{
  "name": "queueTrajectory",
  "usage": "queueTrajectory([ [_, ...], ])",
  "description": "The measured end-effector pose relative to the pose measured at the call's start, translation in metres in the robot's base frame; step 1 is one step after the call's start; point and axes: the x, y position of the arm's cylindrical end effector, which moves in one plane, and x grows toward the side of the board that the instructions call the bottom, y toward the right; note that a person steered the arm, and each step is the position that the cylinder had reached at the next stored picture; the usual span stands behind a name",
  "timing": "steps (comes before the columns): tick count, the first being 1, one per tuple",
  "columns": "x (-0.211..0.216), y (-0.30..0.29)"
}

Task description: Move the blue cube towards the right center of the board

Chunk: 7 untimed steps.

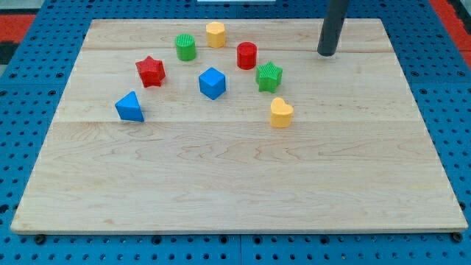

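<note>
Pale wooden board [243, 184] fills most of the view, lying on a blue pegboard bench [22, 103] whose holes show along all four edges. We see eight small blocks gathered in the board's upper-left half, all apart from one another.

Our rod comes down from the view's top edge near the board's top-right corner, and my tip [326, 54] rests on the wood there. It has no jaws or fingers, so nothing can be spread, pressed together or pinching. It touches no block and stands well apart from the group, to the view's right of it.

The blue cube [212, 82] sits in the middle of the cluster, left of the board's centre line and nearer the top edge. Around it we find:
- a red star [150, 71] to its left
- a blue triangular block [129, 107] further left, closer to the bottom
- a green cylinder [185, 47] above it
- a yellow hexagonal block nearest the top edge
- a red cylinder [246, 55] up and to the right
- a green star [269, 76] to its right
- a yellow heart [280, 112] lower right
</note>
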Motion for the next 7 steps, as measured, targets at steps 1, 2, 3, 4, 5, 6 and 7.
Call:
queueTrajectory([
  [1,0.000,0.007],
  [2,0.000,0.003],
  [3,-0.010,-0.007],
  [4,-0.015,-0.031],
  [5,-0.024,-0.070],
  [6,-0.026,-0.126],
  [7,-0.012,-0.169],
])
